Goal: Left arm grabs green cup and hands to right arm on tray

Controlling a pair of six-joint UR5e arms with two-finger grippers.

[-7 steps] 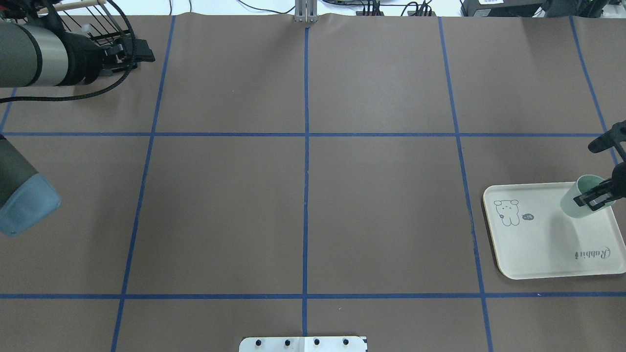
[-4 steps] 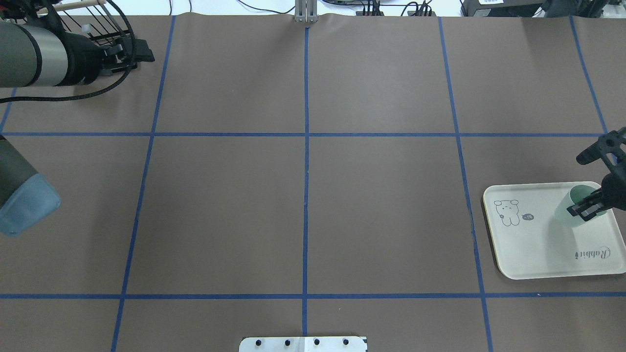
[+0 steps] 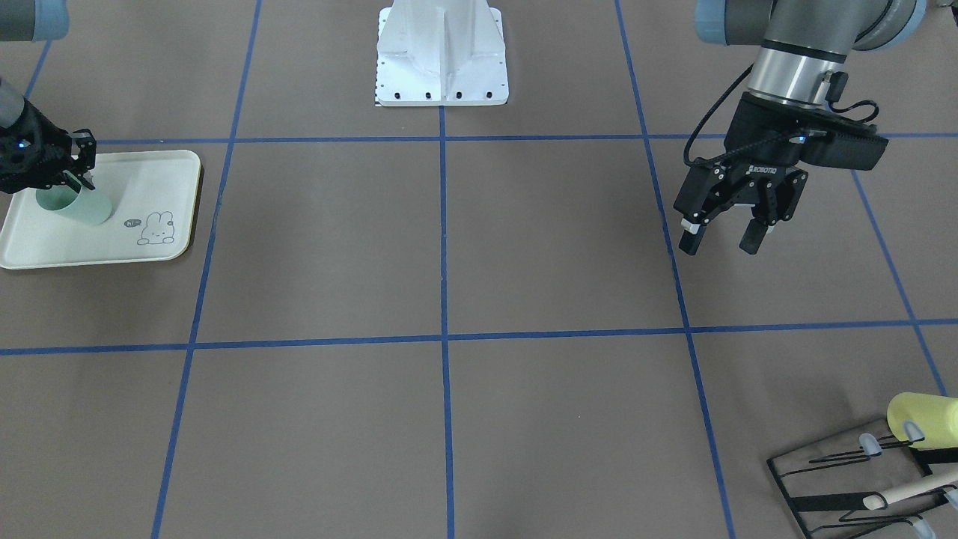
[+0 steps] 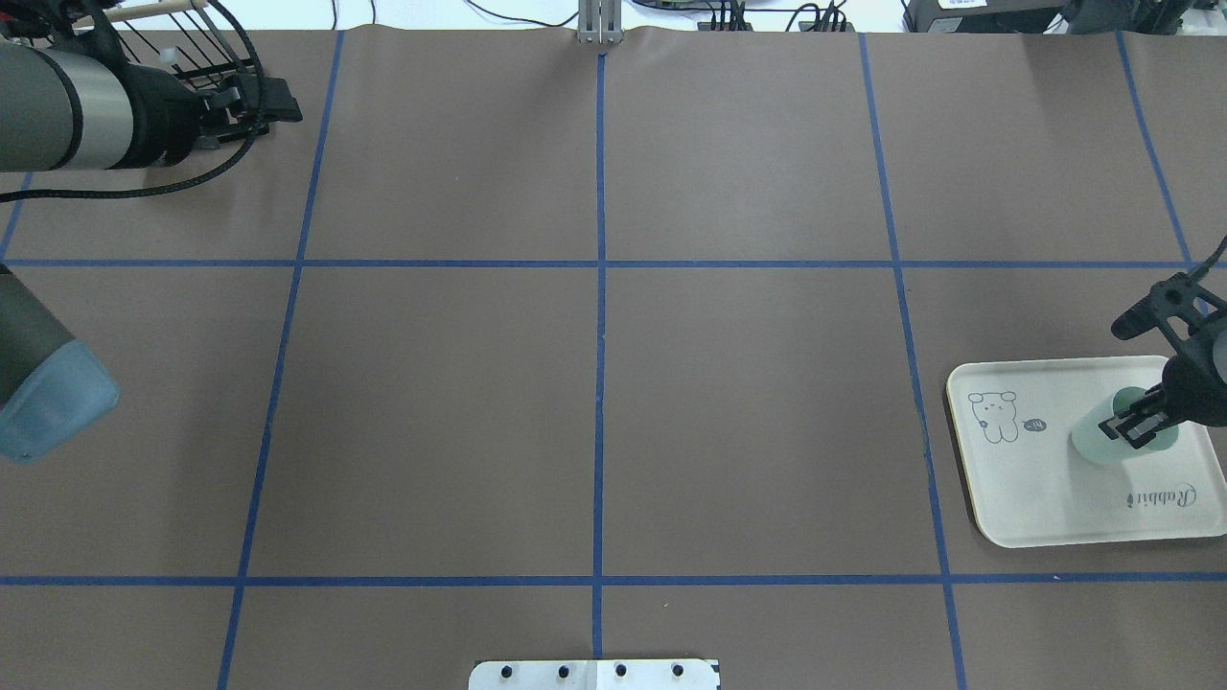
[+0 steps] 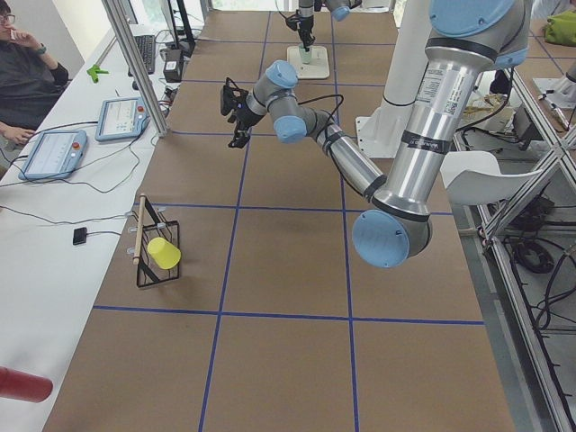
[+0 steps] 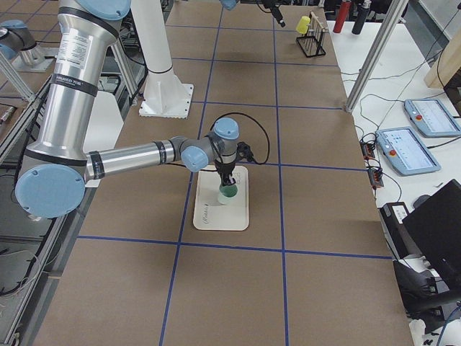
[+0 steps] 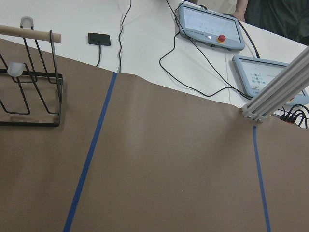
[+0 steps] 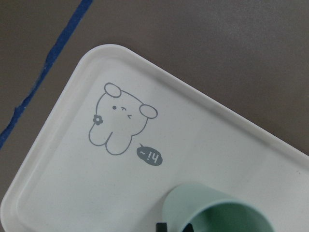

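Observation:
The green cup (image 4: 1098,443) is tilted over the right part of the cream tray (image 4: 1030,498), low above or touching it. My right gripper (image 4: 1139,426) is shut on its rim, one finger inside the cup. The front view shows the same cup (image 3: 82,207), right gripper (image 3: 73,176) and tray (image 3: 142,168). The right wrist view shows the cup's rim (image 8: 212,205) beside the bunny drawing on the tray (image 8: 63,193). My left gripper (image 3: 722,241) is open and empty, held above the table far from the tray. In the overhead view it (image 4: 278,101) is at the far left.
A pale yellow cup (image 3: 920,421) hangs on a black wire rack (image 3: 838,479) with a wooden bar at the far left corner of the table. The rack (image 7: 29,96) also shows in the left wrist view. The white robot base plate (image 3: 441,60) is mid-table at my side.
My right gripper has moved the green cup left and down toward the middle of the tray. The left arm has hardly moved.

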